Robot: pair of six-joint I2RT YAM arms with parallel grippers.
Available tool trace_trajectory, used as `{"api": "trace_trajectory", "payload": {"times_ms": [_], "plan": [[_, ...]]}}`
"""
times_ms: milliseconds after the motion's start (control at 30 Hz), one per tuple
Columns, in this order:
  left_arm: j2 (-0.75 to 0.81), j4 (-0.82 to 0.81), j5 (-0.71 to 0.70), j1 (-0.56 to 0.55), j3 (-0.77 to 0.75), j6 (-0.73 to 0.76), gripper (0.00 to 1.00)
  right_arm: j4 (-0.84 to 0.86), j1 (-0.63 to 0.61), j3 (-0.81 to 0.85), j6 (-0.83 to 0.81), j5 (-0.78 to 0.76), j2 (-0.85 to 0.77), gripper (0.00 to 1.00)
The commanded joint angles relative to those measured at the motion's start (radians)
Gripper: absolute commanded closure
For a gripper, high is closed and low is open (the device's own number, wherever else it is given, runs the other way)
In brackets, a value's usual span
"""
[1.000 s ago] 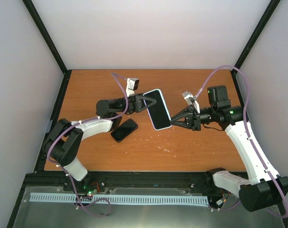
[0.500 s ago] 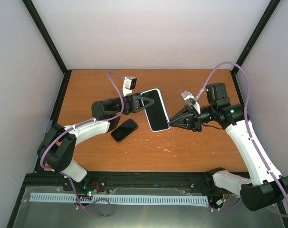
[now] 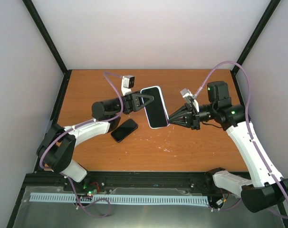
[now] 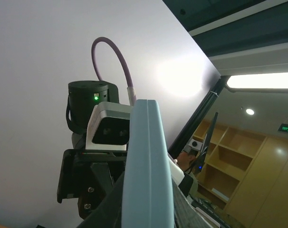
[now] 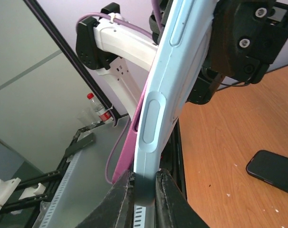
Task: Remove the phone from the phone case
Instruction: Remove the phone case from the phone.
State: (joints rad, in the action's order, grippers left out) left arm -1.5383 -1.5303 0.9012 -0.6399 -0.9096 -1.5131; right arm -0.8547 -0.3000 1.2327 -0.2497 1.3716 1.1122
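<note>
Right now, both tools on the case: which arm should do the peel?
Right, probably. Right tool pinches the case at its near corner, where a pink edge shows parting from the blue. Left tool grips the far end, better as anchor.

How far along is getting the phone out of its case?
Not out yet: a black phone screen still shows in the pale blue case. In hand: left end effector and right end effector pinch that case in the air. Left: getting the phone out of it.
</note>
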Motion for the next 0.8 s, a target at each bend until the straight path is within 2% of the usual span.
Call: {"api": "trace_trajectory", "payload": {"times_ms": [0,167,300,500,767], "plan": [[0.043,-0.208,0.04,-0.087,0.0,0.0,1.0,0.141,-0.004,0.007,0.03,-0.221,0.016,0.87],[0.056,-0.109,0.067,-0.089,0.005,0.075,1.0,0.134,-0.004,0.006,0.053,-0.303,0.02,0.83],[0.105,0.076,0.074,-0.088,0.037,0.218,1.0,0.13,-0.004,0.033,0.08,-0.401,0.034,0.74],[0.162,0.355,0.076,-0.097,0.054,0.422,1.0,0.054,-0.017,0.078,0.043,-0.408,0.096,0.65],[0.143,0.443,0.102,-0.097,0.067,0.451,1.0,0.054,-0.073,0.061,0.006,-0.354,0.095,0.63]]}}
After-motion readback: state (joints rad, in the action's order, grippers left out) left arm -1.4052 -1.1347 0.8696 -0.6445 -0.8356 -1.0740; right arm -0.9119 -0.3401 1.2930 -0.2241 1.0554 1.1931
